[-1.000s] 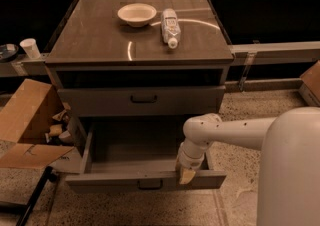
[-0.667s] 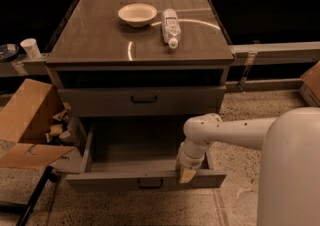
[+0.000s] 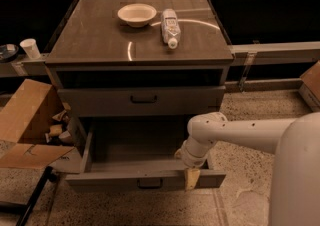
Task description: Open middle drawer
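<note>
Evidently only the hand has moved: the middle drawer (image 3: 110, 182) stays pulled out, the hand (image 3: 191, 179) at its front rim, now open; opening looks essentially done.

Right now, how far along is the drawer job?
Done: the middle drawer stands pulled well out, its bare floor showing. In hand: the claw sits at the drawer's front edge, right of the handle. Left: probably only to back the arm away. The top drawer is shut, as it should be.
</note>
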Tool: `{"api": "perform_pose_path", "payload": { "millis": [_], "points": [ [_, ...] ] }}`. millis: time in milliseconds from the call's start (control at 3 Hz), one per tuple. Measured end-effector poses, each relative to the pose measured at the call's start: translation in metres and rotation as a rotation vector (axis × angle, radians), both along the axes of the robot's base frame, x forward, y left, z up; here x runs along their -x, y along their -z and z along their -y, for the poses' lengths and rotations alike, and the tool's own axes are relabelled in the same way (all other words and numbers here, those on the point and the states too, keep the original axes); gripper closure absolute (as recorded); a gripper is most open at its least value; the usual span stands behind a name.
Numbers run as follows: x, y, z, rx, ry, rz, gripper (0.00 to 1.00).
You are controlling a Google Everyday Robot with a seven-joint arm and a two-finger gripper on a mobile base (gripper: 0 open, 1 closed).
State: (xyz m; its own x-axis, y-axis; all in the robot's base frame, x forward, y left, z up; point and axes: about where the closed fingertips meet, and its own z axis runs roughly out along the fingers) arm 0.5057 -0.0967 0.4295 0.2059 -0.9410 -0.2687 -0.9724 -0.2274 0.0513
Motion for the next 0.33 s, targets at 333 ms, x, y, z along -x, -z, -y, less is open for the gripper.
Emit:
{"api": "perform_pose_path", "payload": {
  "millis": [333],
  "points": [
    [0.0080,-0.0440,0.0086,-0.050,-0.044,0.082,0.00]
  ]
}}
